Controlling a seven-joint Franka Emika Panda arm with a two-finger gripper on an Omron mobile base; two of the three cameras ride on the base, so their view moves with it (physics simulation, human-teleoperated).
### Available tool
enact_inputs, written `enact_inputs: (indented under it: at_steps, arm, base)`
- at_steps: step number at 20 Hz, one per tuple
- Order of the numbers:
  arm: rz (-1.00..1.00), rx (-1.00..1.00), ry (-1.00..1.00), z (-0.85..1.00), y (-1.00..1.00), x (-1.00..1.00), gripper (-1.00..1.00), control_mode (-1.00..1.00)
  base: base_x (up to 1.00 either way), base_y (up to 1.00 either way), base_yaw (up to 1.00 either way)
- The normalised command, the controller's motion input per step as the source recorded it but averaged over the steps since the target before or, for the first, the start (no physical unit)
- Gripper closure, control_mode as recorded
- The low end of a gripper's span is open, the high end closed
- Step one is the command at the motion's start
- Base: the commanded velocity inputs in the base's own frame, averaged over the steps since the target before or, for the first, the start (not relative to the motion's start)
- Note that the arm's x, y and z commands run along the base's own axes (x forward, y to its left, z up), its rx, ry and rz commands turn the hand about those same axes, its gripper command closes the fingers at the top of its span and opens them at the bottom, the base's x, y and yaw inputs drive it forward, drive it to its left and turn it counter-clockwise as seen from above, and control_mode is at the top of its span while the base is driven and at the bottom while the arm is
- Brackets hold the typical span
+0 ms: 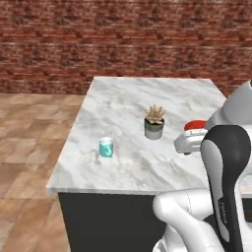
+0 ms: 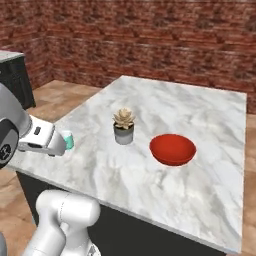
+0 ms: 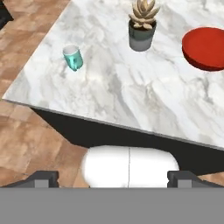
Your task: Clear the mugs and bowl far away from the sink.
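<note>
A teal mug with a white inside stands upright near the front left corner of the marble counter. In the right base view the mug is partly hidden behind my hand. The wide red bowl rests right of the middle; in the left base view my arm covers most of the bowl. My gripper hovers open above the counter's front edge, well short of the mug, with nothing between its fingers. The sink is out of view.
A grey pot with a succulent stands between mug and bowl. The counter has bare marble behind them. A brick wall closes the back; tiled floor lies to the left.
</note>
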Motion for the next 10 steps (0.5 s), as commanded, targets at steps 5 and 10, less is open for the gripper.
enact_inputs:
  at_steps: [5,10]
  arm:
    - [0.0,0.0,0.0,0.0,0.0,0.0,-1.0,1.0]
    - [0.0,0.0,0.0,0.0,0.0,0.0,-1.0,1.0]
  base:
    - [0.0,0.3,0.94]
    - [0.0,0.26,0.95]
